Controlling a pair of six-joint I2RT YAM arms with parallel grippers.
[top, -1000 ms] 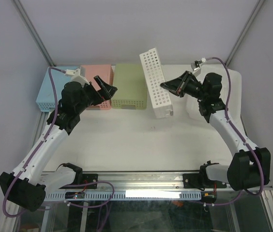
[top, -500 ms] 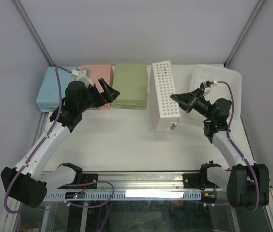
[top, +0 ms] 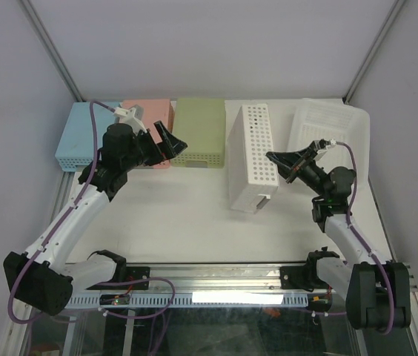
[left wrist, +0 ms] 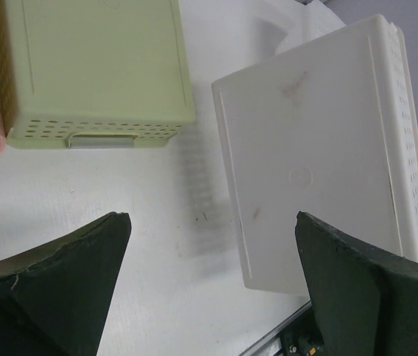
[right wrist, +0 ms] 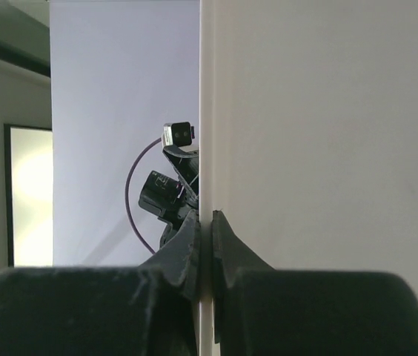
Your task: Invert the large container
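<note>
As grey walls (top: 194, 44) enclose the white table (top: 179, 219), the large container (top: 252, 156) tilts.

- The white container (top: 252, 157) stands tipped up on one long edge on the desk (top: 179, 222), a perforated wall facing upward.
- The right pincer (top: 282, 165) is against the container's right side, its fingers pinched onto the rim.
- The left pincer (top: 166, 141) hangs well left of the container, fingers spread, touching nothing.
- Just left of the container sits a green basket (top: 198, 132), then a pink basket (top: 150, 122), then a blue basket (top: 83, 133).
- A clear tray (top: 327, 126) lies right of the container.
</note>
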